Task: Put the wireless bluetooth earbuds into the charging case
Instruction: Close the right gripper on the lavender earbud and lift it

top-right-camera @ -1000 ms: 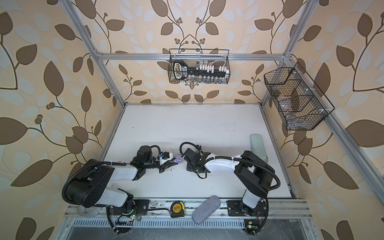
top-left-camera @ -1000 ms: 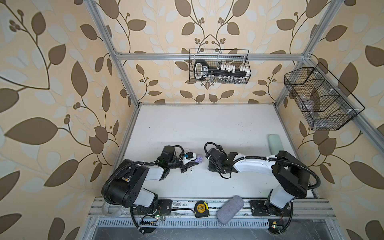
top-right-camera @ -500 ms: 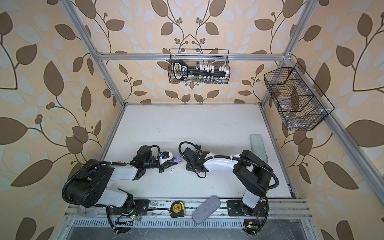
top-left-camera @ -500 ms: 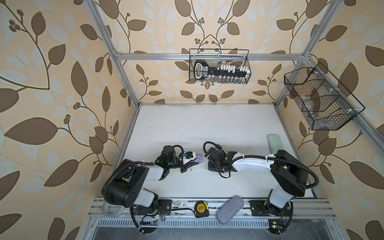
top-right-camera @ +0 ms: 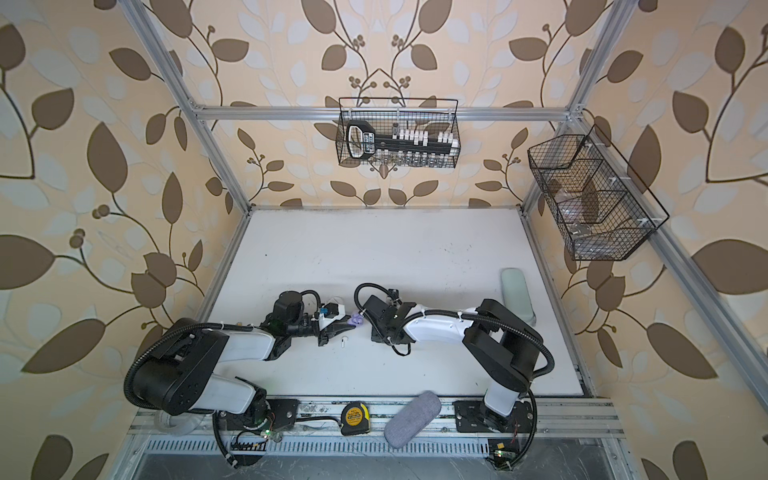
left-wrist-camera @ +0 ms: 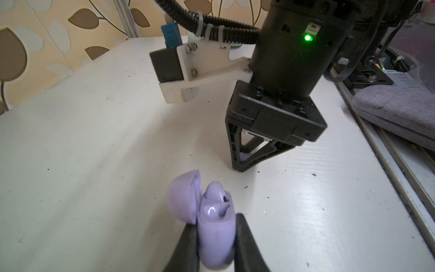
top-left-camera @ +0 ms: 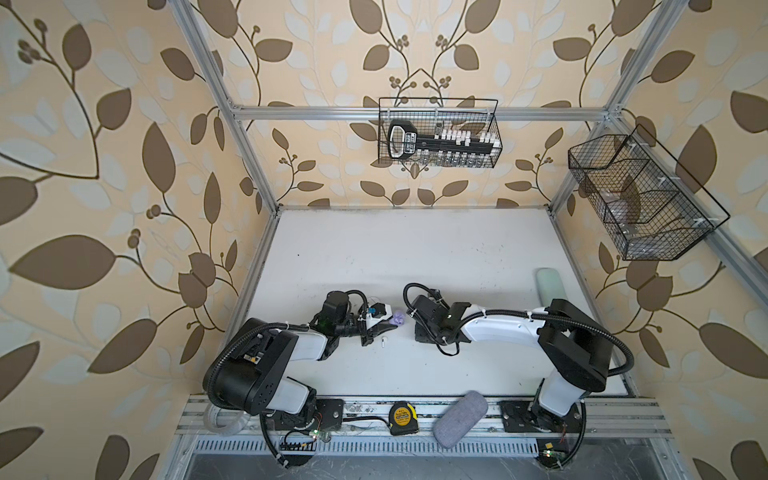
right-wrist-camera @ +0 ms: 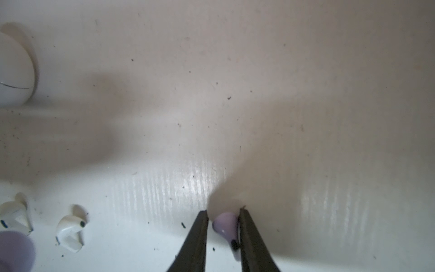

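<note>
My left gripper (left-wrist-camera: 215, 221) is shut on the lavender charging case (left-wrist-camera: 215, 235), held just above the white table. The case's lid (left-wrist-camera: 183, 195) stands open and one lavender earbud (left-wrist-camera: 215, 190) sits inside. In both top views the case (top-left-camera: 398, 319) (top-right-camera: 356, 319) lies between the two wrists. Pointing down at the table close by, my right gripper (right-wrist-camera: 223, 212) is shut on a second lavender earbud (right-wrist-camera: 226, 225) near its fingertips. Two white earbuds (right-wrist-camera: 70, 232) (right-wrist-camera: 14, 217) lie loose on the table, one showing in a top view (top-left-camera: 382, 341). A closed white case (right-wrist-camera: 14, 70) rests beyond them.
A yellow tape measure (top-left-camera: 402, 419) and a grey pouch (top-left-camera: 459, 419) lie on the front rail. A pale green case (top-left-camera: 550, 286) sits at the table's right edge. Wire baskets hang on the back wall (top-left-camera: 438, 133) and the right wall (top-left-camera: 640, 199).
My right wrist has shifted slightly left, toward the left gripper and the lavender case. The left arm has stayed put, and neither gripper's opening has changed.
</note>
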You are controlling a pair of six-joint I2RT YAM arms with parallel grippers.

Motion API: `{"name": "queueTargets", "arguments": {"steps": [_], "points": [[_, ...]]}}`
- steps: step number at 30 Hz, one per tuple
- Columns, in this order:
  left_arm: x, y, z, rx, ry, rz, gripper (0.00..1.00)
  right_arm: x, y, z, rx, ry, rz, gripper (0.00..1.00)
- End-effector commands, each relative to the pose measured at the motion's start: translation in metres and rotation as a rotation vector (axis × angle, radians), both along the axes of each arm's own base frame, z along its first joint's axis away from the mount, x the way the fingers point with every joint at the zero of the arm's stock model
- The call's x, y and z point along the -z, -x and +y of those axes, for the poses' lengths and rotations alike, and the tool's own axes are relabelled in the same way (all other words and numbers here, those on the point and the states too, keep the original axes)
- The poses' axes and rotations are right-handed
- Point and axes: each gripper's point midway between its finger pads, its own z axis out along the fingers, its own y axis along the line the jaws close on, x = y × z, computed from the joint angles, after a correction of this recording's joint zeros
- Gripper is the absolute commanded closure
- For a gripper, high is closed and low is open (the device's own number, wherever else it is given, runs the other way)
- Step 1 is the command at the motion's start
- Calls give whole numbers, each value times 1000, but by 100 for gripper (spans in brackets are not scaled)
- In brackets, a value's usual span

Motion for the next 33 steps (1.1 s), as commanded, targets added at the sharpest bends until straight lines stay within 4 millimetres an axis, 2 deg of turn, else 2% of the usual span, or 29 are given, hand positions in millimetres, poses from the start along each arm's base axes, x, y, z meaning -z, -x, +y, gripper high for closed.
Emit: {"name": "queueTargets", "arguments": {"steps": [1, 19, 33], "points": [[-19, -8, -2, 16, 42, -61, 100, 5, 3, -4, -14, 56, 13, 74], [-19, -8, -3, 17, 43, -59, 100, 6, 4, -11, -64, 125, 23, 74], [-19, -9, -3, 17, 42, -56, 100, 8, 3, -5, -104, 126, 33, 77]]}}
